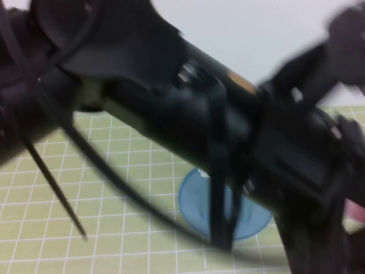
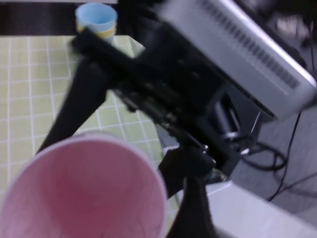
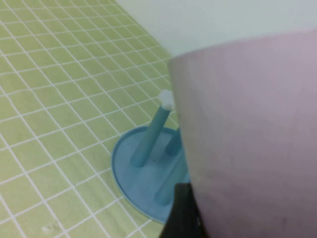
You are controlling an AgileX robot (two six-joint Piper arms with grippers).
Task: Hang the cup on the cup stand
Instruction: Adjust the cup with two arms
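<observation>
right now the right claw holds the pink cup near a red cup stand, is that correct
No, the cup stand is blue, not red; the right wrist view shows it. The right claw does hold the pink cup near it, with the left claw close by the cup's mouth.

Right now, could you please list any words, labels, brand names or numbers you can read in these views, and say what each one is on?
None: no readable text.
Pink cup, blue cup stand: unmarked.
Orange patch on an arm: too blurred to read.
Left gripper: out of view.
Right gripper: holds the cup, unmarked.
</observation>
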